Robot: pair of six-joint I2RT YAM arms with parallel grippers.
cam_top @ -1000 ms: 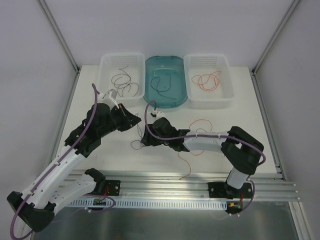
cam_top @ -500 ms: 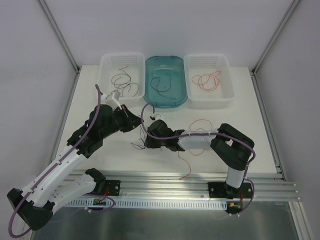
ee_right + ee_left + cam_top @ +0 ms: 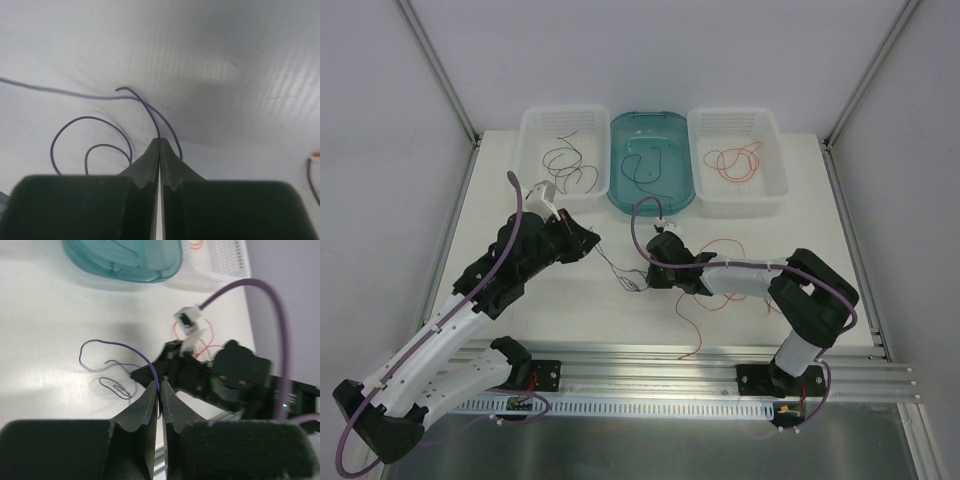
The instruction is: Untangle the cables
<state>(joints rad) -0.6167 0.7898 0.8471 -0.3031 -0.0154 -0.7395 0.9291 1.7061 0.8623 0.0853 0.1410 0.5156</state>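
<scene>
Pinching dark cable (image 3: 102,342) at tips of left tool (image 3: 161,387) and right tool (image 3: 159,142); may knot or snap it if yanked apart.

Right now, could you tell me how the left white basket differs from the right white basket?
The left white basket holds dark brown wires; the right white basket holds red-orange wires. The left one sits left of the teal tub, the right one on its right. Both are white and rectangular.

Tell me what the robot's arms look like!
The left arm and right arm have white tube-shaped links and chunky black joints. A thick purple hose loops along each. The left gripper and right gripper have two dark wedge-shaped fingers.
</scene>
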